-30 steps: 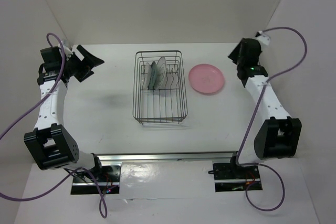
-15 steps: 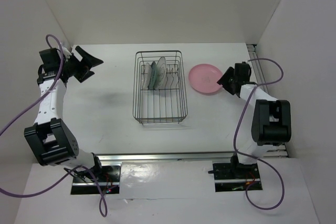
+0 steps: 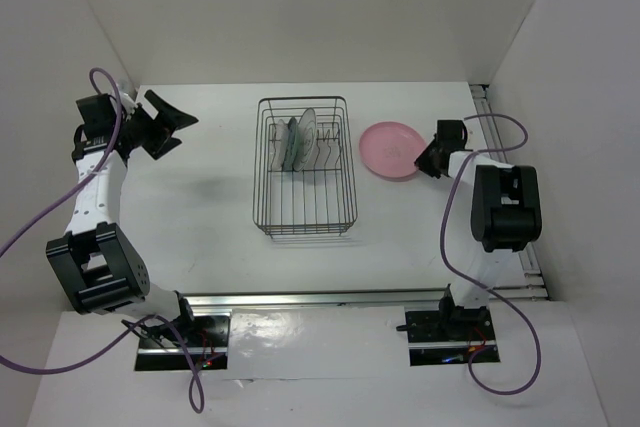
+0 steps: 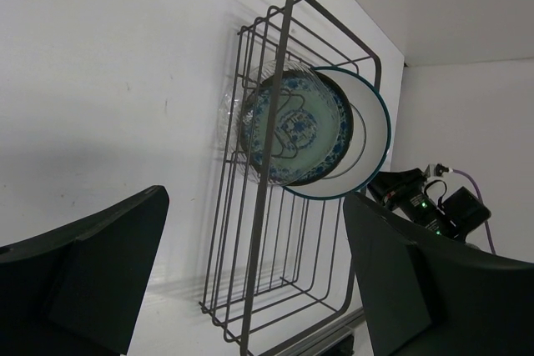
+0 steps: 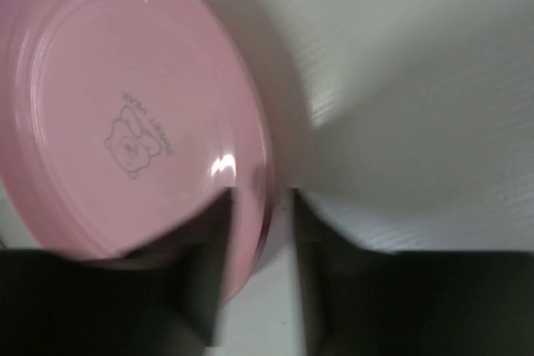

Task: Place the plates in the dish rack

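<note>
The left arm [image 3: 92, 197] stretches up its own side with the left gripper [image 3: 165, 125] spread wide and pointing rightward, while the right arm [image 3: 500, 209] folds low, the right gripper [image 3: 425, 159] only narrowly parted.

White counter [image 3: 200, 217], black rack [image 3: 305, 167] at its centre, pink plate [image 3: 393, 150] just right of it

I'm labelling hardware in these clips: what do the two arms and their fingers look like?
The left arm and right arm have white links and boxy black joints, each trailing a purple cable. The fingers are broad, flat and black. A green light glows on the right arm.
</note>
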`<move>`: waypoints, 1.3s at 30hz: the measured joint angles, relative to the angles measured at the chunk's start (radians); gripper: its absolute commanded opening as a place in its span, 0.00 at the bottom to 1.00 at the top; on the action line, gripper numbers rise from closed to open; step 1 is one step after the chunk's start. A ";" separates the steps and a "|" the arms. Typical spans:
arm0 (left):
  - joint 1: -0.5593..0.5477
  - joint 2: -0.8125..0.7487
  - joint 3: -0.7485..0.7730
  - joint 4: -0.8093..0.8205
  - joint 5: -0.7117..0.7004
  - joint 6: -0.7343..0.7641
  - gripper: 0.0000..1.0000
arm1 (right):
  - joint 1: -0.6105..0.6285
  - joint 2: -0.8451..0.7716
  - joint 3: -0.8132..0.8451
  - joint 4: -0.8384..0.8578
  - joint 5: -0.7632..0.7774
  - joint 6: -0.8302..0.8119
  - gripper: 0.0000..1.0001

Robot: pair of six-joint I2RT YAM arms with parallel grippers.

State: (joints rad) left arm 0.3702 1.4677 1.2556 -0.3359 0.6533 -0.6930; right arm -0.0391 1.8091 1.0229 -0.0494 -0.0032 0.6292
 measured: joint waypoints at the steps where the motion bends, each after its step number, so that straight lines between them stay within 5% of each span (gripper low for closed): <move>1: 0.000 0.000 -0.001 0.000 0.000 0.000 1.00 | 0.002 0.013 0.016 -0.003 0.010 -0.002 0.14; 11: 0.000 0.000 -0.001 0.001 0.000 0.000 1.00 | 0.009 0.047 0.088 -0.092 0.080 0.006 0.00; 21: 0.000 0.000 -0.001 0.001 0.000 0.000 1.00 | 0.019 0.021 0.103 -0.163 0.163 0.005 0.00; 33: 0.000 0.000 -0.004 0.005 0.000 0.000 1.00 | 0.206 -0.224 0.360 -0.363 0.576 -0.096 0.00; 39: 0.000 0.000 -0.009 0.008 0.001 -0.001 1.00 | 0.402 -0.277 0.492 -0.454 0.846 -0.174 0.00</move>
State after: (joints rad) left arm 0.3706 1.4677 1.2469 -0.3283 0.6540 -0.6941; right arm 0.3630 1.5322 1.5146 -0.5034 0.8429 0.4553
